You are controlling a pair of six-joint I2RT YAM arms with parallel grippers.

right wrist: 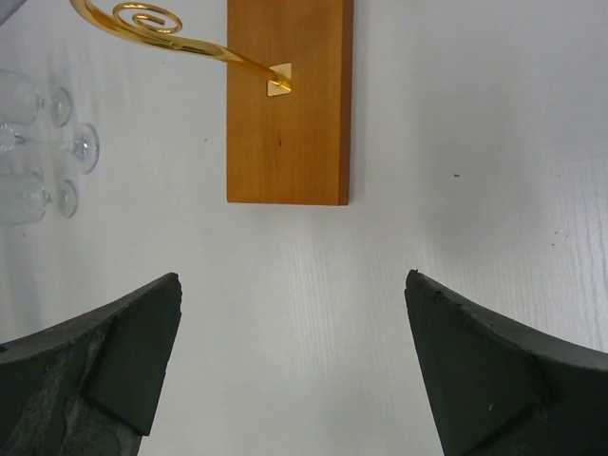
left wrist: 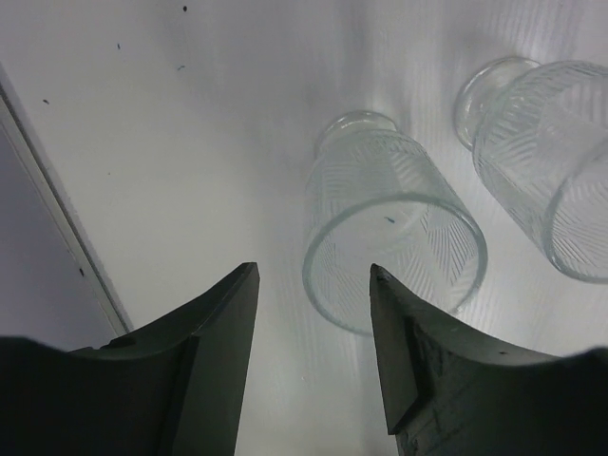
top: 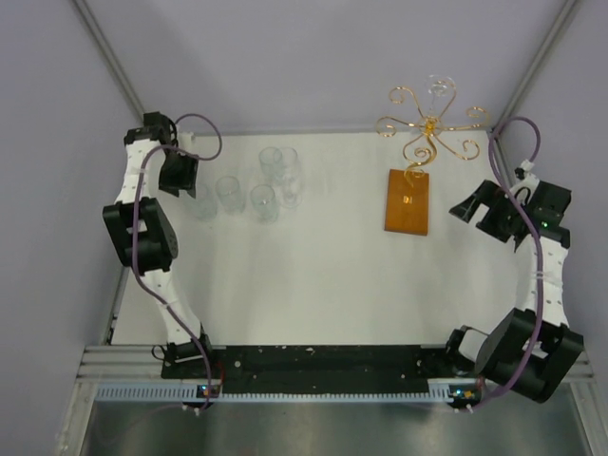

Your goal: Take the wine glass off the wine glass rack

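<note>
The wine glass rack (top: 429,128) is a gold wire stand with curled arms on an orange-brown wooden base (top: 407,201) at the back right. A clear wine glass (top: 436,92) hangs on its far arm. My right gripper (top: 465,211) is open and empty, just right of the base. In the right wrist view (right wrist: 293,278) it points at the base (right wrist: 285,104) and the gold stem (right wrist: 180,43). My left gripper (top: 182,185) is open and empty at the back left. In the left wrist view (left wrist: 313,271) it hovers beside a ribbed clear glass (left wrist: 394,223).
Several clear glasses (top: 263,202) stand grouped on the white table at back left, and some show in the right wrist view (right wrist: 81,147). A second ribbed glass (left wrist: 551,161) stands right of the first. Grey walls close in on the left, right and back.
</note>
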